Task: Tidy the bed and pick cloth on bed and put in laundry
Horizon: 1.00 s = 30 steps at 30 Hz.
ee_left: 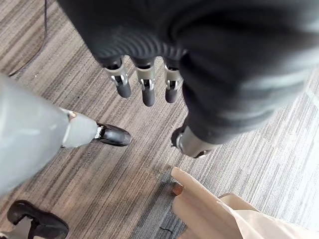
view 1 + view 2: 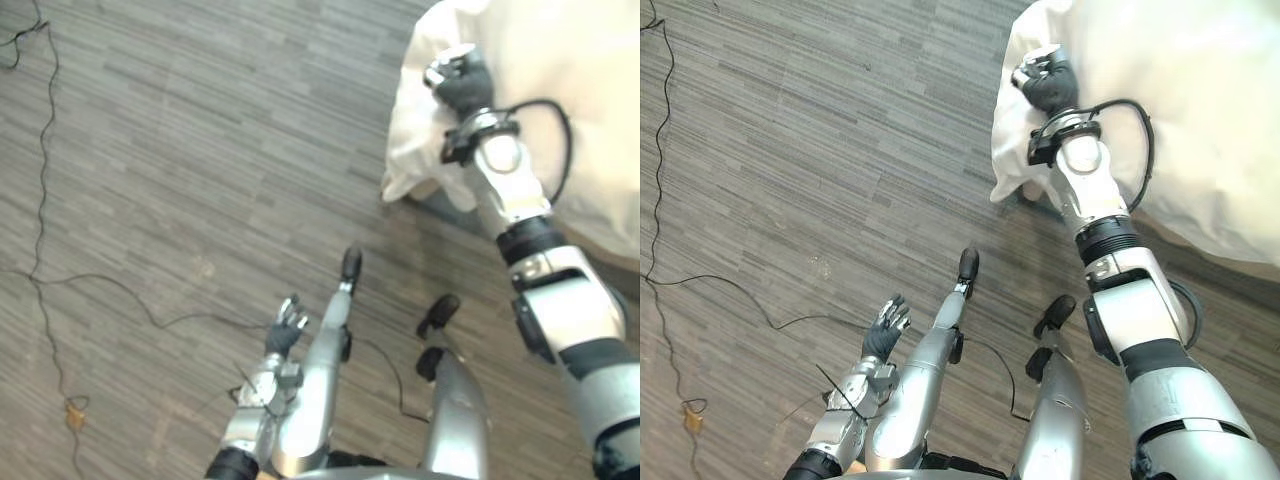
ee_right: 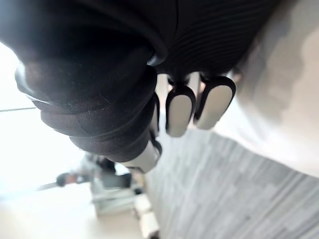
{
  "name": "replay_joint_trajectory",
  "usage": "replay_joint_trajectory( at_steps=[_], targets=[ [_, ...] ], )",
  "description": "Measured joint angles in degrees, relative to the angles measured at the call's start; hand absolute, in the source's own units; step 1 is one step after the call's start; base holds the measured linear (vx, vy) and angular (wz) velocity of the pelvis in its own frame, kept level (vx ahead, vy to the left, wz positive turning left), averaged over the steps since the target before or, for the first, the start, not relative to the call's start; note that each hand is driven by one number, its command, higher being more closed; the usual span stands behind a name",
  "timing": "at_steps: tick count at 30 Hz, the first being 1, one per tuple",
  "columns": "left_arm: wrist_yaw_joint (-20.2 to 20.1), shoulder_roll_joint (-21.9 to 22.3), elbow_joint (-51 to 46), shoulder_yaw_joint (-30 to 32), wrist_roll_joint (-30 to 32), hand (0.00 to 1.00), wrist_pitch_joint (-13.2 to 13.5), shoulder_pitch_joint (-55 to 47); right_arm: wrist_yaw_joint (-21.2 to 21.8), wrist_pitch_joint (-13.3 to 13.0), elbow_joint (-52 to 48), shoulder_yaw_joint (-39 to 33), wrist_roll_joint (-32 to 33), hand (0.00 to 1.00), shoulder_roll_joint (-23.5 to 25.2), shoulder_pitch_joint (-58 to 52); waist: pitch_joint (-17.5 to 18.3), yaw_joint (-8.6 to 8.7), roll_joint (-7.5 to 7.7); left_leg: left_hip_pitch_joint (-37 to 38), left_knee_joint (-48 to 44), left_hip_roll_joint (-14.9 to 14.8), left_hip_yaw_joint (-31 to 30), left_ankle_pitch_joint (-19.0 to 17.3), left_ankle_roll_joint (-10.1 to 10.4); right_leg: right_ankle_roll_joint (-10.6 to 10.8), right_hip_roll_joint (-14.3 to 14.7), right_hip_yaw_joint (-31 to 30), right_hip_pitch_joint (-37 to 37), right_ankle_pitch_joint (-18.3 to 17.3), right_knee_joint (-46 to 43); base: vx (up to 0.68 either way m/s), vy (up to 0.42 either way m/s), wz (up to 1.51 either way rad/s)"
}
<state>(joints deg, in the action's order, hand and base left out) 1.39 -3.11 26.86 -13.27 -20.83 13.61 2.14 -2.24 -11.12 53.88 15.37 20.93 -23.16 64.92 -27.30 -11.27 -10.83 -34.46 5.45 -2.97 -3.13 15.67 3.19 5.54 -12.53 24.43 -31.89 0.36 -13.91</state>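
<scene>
Right hand: the right hand is raised well ahead of the body, its dark ribbed back facing up, at the edge of the white cloth.
Right hand state: it is closed on the cloth's border and has hold of the cloth.
White cloth: a large, pale, rumpled mass that spreads out beyond and to the right of the right hand. Its edge runs down past the wrist, and one corner hangs just below the hand, near the floor.
Left hand: the left hand hangs low over the floor, well apart from the cloth and from the right hand.
Left hand state: loose and empty, the fingers hanging nearly straight in a row with the thumb apart from them, nothing between them.
Floor: grey wood-look planks lie under the left hand.
Past the left hand: the left wrist view shows a corner of beige fabric reaching down towards the floor.
Small item: an orange scrap lies on the floor well to the left of the left hand.
</scene>
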Motion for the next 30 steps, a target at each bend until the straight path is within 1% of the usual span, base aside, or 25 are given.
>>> replay_joint_trajectory(
  at_steps=[1, 2, 3, 4, 5, 7, 8, 10, 11, 12, 13, 14, 15, 16, 17, 19, 20, 21, 23, 24, 25, 26, 27, 28, 30],
  targets=[
    [0.01, 0.12, -0.01, -0.12, 0.01, 0.0, 0.07, 0.49, 0.0, 0.23, 2.03, -1.39, -1.42, 1.0, 1.5, -1.63, 0.0, -0.35, 0.01, -0.07, 0.0, 0.05, 0.44, -0.03, 0.01, 0.02, -0.11, -0.46, -0.34, -0.01, -0.12, 0.05, -0.031, -0.15],
    [0.06, 0.22, 0.0, 0.07, 0.02, 0.0, 0.12, 0.68, -0.01, -1.42, 0.37, -3.28, -1.96, 1.0, 3.62, -4.52, 0.01, -0.24, 0.03, -0.05, 0.0, 0.13, 0.95, -0.24, 0.25, 0.17, -0.28, -0.91, -0.59, -0.13, -0.33, 0.05, -0.025, -0.12],
    [0.07, 0.3, 0.02, 0.43, 0.03, 0.0, 0.11, 0.68, -0.03, -1.55, -0.01, -3.8, -2.24, 1.0, 4.87, -5.48, 0.03, 0.15, 0.06, 0.02, 0.0, 0.2, 1.21, -0.28, 0.23, 0.31, -0.49, -1.11, -0.77, -0.27, -0.62, 0.05, -0.022, -0.13],
    [0.13, 0.83, 0.02, 1.86, 0.08, 0.0, 0.08, 0.67, -0.05, -1.54, -1.57, -3.98, -3.4, 1.0, 7.95, -8.11, 0.09, 0.89, 0.31, 0.26, 0.0, 0.35, 1.96, -0.56, -0.07, 0.61, -0.86, -1.84, -1.36, -0.8, -1.66, 0.05, -0.022, -0.14],
    [0.19, 1.83, -0.03, 3.71, 0.1, 0.0, 0.08, 0.79, -0.18, -0.24, -1.15, -3.93, -3.6, 1.0, 10.36, -12.13, 0.11, 1.48, 0.54, 0.62, 0.0, 0.49, 2.44, -0.71, -0.08, 0.61, -1.14, -2.32, -1.53, -1.16, -2.19, 0.05, -0.026, -0.15],
    [0.24, 3.08, -0.22, 5.4, 0.11, 0.0, 0.1, 0.81, 0.0, 2.19, -0.45, -3.48, -4.18, 1.0, 12.66, -20.17, 0.07, 1.65, 1.05, 1.18, 0.0, 0.58, 3.17, -0.93, 0.14, 0.45, -1.41, -2.75, -1.52, -1.55, -2.75, 0.07, -0.036, -0.09],
    [0.3, 3.67, -0.13, 6.31, 0.13, 0.0, -0.01, 0.8, 0.5, 5.23, 1.71, -1.95, -5.61, 1.0, 14.96, -28.71, 0.13, 2.35, 1.72, 1.71, 0.0, 0.71, 3.49, -0.86, 0.07, 0.48, -1.64, -2.91, -1.36, -2.25, -3.46, 0.1, -0.056, -0.01],
    [0.32, 3.56, 0.03, 6.74, 0.13, 0.0, -0.08, 0.81, 2.41, 8.1, 3.31, -0.46, -6.11, 1.0, 18.13, -37.93, -0.56, 3.79, 3.1, 3.29, -0.02, 0.64, 3.84, -0.82, 0.06, 0.09, -1.67, -2.89, 0.01, -2.81, -3.99, 0.08, -0.054, 0.01],
    [0.32, 3.23, 0.62, 6.85, 0.13, 0.0, -0.31, 0.81, 3.35, 9.13, 3.45, 0.3, -6.44, 1.0, 19.72, -42.02, -0.97, 5.01, 4.28, 5.15, -0.01, 0.54, 4.29, -0.86, 0.12, -0.1, -1.61, -2.91, 1.87, -3.05, -3.94, 0.03, -0.045, -0.04],
    [0.33, 3.07, 0.74, 6.9, 0.13, 0.0, -0.58, 0.75, 3.9, 9.25, 3.45, 0.42, -6.49, 0.0, 20.35, -43.53, -0.91, 5.62, 4.87, 6.19, 0.0, 0.52, 4.45, -0.98, 0.27, -0.08, -1.58, -3.01, 2.84, -3.21, -3.92, 0.0, -0.06, -0.13],
    [0.2, 2.91, 0.72, 6.53, 0.12, 0.0, -0.94, 0.7, 4.62, 9.11, 3.13, 0.41, -6.24, 0.0, 21.21, -45.36, -0.88, 6.17, 5.88, 8.61, 0.01, 0.27, 4.79, -1.64, 1.04, -0.04, -1.38, -3.47, 4.94, -3.52, -3.88, -0.04, -0.072, -0.16],
    [0.15, 2.92, 0.7, 6.51, 0.1, 0.0, -0.94, 0.71, 4.92, 8.92, 2.89, 0.32, -6.14, 0.0, 21.42, -45.84, -0.73, 6.24, 6.26, 9.59, 0.01, 0.11, 4.88, -1.9, 1.37, -0.04, -1.19, -3.77, 5.76, -3.53, -3.78, -0.05, -0.074, -0.21],
    [0.15, 2.64, 0.72, 6.57, 0.1, 0.0, -0.92, 0.7, 4.99, 8.51, 1.53, 0.08, -5.5, 0.0, 21.61, -46.64, -0.39, 6.82, 6.85, 11.19, 0.02, -0.38, 4.93, -1.95, 1.41, -0.01, -0.49, -3.95, 7.6, -3.48, -2.8, -0.09, -0.094, -0.15],
    [0.17, 1.85, 0.95, 6.55, 0.1, 0.0, -1.02, 0.61, 4.99, 7.56, 0.17, -0.57, -5.05, 0.0, 21.8, -46.74, -0.09, 7.47, 7.36, 12.37, 0.03, -0.99, 4.92, -2.42, 1.7, -0.35, 0.3, -3.82, 9.18, -3.44, -1.78, -0.08, -0.076, -0.15],
    [0.18, 1.43, 1.17, 6.55, 0.09, 0.0, -1.21, 0.61, 4.93, 7.12, -0.35, -1.36, -4.73, 0.0, 21.92, -46.87, 0.18, 7.46, 7.72, 12.95, 0.04, -1.2, 5.06, -2.78, 1.57, -0.29, 0.62, -3.85, 9.85, -3.4, -1.3, -0.1, -0.083, -0.15],
    [0.26, 0.39, 3.51, 6.44, 0.22, 0.0, -2.15, 0.04, 4.73, 6.34, -1.26, -5.81, -2.92, 0.0, 22.14, -49.02, 3.11, 7.63, 8.91, 14.58, 0.08, -1.87, 5.31, -3.32, 1.36, -0.03, 1.75, -3.95, 12.06, -2.96, 0.58, -0.04, -0.064, -0.14],
    [0.28, 0.21, 4.09, 6.33, 0.26, 0.0, -2.17, -0.4, 4.64, 6.28, -1.25, -7.01, -2.65, 0.0, 22.14, -49.86, 3.79, 7.66, 9.22, 15.2, 0.08, -1.96, 5.39, -3.49, 1.36, 0.03, 1.89, -3.99, 12.86, -2.92, 1.05, 0.02, -0.065, -0.07],
    [0.27, -0.24, 5.7, 6.08, 0.65, 0.0, -2.39, -1.4, 4.24, 6.29, -1.23, -9.68, -1.79, 0.0, 22.13, -52.13, 5.39, 7.81, 9.91, 16.66, 0.07, -2.02, 5.62, -3.96, 0.92, 0.13, 2.27, -4.16, 14.62, -2.86, 1.95, 0.04, -0.05, -0.04],
    [0.35, -0.95, 10.19, 6.11, 1.64, 0.0, -3.25, -2.5, 3.3, 6.5, -0.89, -14.49, -1.18, 0.0, 22.14, -55.83, 8.08, 8.71, 10.81, 19.07, 0.09, -1.9, 6.23, -4.69, 0.96, 0.35, 2.52, -4.38, 17.45, -2.74, 3.49, 0.1, -0.043, -0.09],
    [0.91, -1.43, 13.2, 6.21, 3.9, 0.0, -3.74, -2.84, 2.6, 6.54, -0.79, -16.77, -1.15, 0.0, 22.23, -57.47, 9.21, 9.12, 11.34, 20.59, 0.1, -1.82, 7.01, -5.32, 0.94, 0.57, 2.62, -4.93, 18.94, -2.6, 4.31, 0.2, -0.025, -0.42],
    [1.56, -1.99, 18.47, 6.79, 7.89, 0.0, -4.66, -3.21, 1.7, 6.53, -0.47, -19.86, -1.18, 0.0, 22.21, -59.95, 11.12, 9.62, 12.13, 23.25, 0.11, -1.69, 8.87, -6.14, 0.7, 0.92, 2.72, -6.37, 21.05, -2.28, 5.64, 0.14, -0.007, -0.46],
    [1.85, -2.08, 20.8, 7.27, 9.89, 0.0, -5.03, -3.38, 1.24, 6.52, 0.0, -21.35, -1.25, 0.0, 22.11, -60.79, 12.0, 10.41, 12.31, 24.13, 0.11, -1.56, 9.33, -6.52, 0.61, 1.09, 2.76, -6.98, 22.11, -2.13, 6.41, 0.18, 0.015, -0.54],
    [2.46, -2.31, 24.26, 7.96, 12.81, 0.0, -5.94, -3.33, 0.71, 6.52, 1.08, -23.89, -1.29, 0.0, 22.04, -61.81, 12.91, 10.95, 12.43, 26.2, 0.12, -1.16, 10.46, -7.12, 0.46, 1.37, 2.74, -7.49, 23.78, -1.91, 7.24, 0.14, 0.025, -0.44],
    [2.82, -2.31, 26.79, 9.42, 15.25, 0.0, -6.8, -3.36, -0.24, 6.58, 1.62, -26.56, -1.38, 0.0, 21.75, -63.38, 13.65, 11.9, 12.41, 28.33, 0.31, -1.04, 11.47, -8.0, 0.47, 1.38, 2.75, -8.41, 25.77, -1.47, 8.23, 0.19, 0.026, -0.46],
    [3.34, -2.71, 28.48, 10.74, 17.76, 0.0, -7.29, -3.36, -1.41, 6.67, 2.25, -29.41, -3.04, 0.0, 21.46, -65.1, 14.63, 12.65, 12.3, 30.22, 0.38, -1.02, 12.6, -8.83, 0.73, 1.55, 2.75, -9.18, 27.27, -1.32, 8.8, 0.1, 0.007, -0.3]
  ],
)
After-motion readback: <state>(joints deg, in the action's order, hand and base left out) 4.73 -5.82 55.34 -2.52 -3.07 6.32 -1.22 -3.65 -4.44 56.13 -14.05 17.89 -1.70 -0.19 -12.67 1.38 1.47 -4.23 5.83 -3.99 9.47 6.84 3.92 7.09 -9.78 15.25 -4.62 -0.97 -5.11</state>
